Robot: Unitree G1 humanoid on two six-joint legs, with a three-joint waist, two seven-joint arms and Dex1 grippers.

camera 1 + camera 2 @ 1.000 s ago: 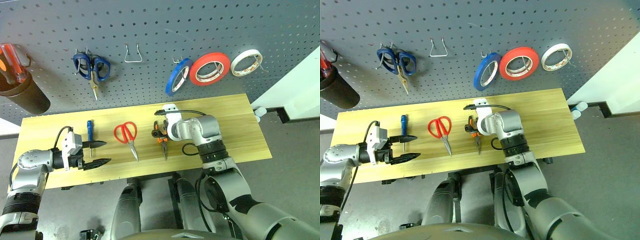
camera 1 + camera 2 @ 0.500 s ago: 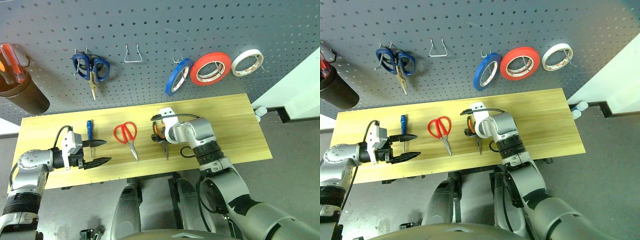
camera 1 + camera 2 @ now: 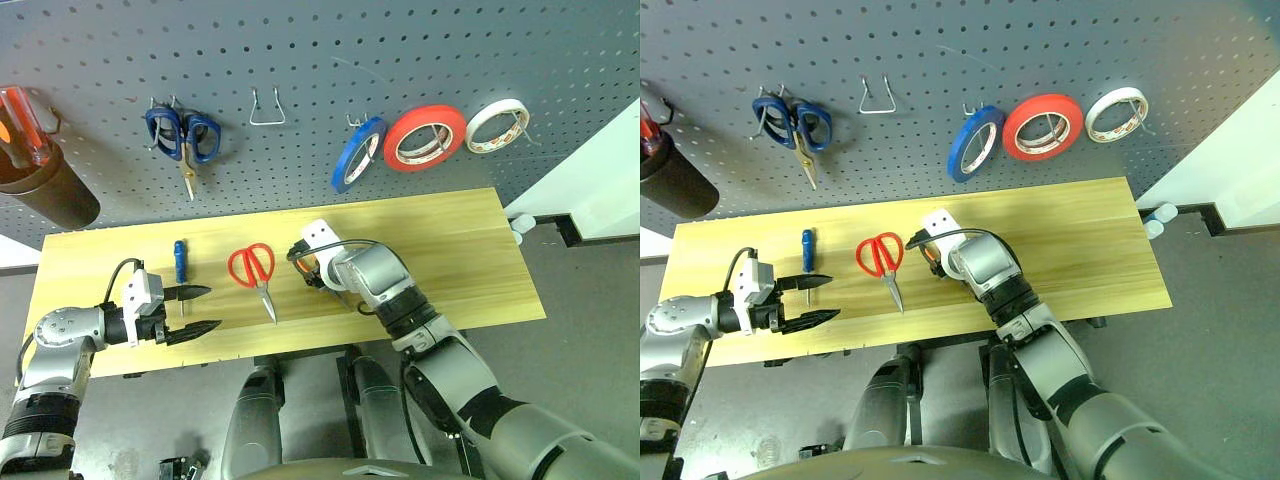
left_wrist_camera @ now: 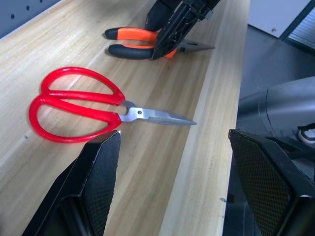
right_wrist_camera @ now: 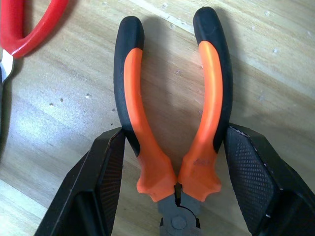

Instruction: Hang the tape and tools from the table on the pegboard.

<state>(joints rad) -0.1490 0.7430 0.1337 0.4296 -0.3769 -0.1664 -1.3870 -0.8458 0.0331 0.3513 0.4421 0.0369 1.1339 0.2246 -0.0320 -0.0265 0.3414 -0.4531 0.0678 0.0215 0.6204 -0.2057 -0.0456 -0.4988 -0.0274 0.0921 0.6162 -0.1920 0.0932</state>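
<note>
The orange-and-black pliers (image 5: 135,103) lie on the table (image 3: 460,250) with my right gripper (image 5: 173,132) closing on them, its black fingers (image 5: 106,182) against the outside of both handles. Left of them on the table lie the red-handled scissors (image 3: 254,272) and the small blue-handled screwdriver (image 3: 180,262). My left gripper (image 3: 188,310) hovers open near the table's front left, pointing at the scissors (image 4: 74,105), with nothing between its fingers. The red tape (image 3: 424,138) hangs on the pegboard (image 3: 400,50).
On the pegboard hang blue-handled scissors (image 3: 183,135), a bare wire hook (image 3: 265,108), a blue roll (image 3: 356,152) and a white roll (image 3: 497,124). A dark cup (image 3: 45,190) holding screwdrivers is mounted at the far left. The table's right half is bare wood.
My right gripper rolled, sank a little over the pliers and narrowed its jaws onto the handles. The left gripper kept still.
</note>
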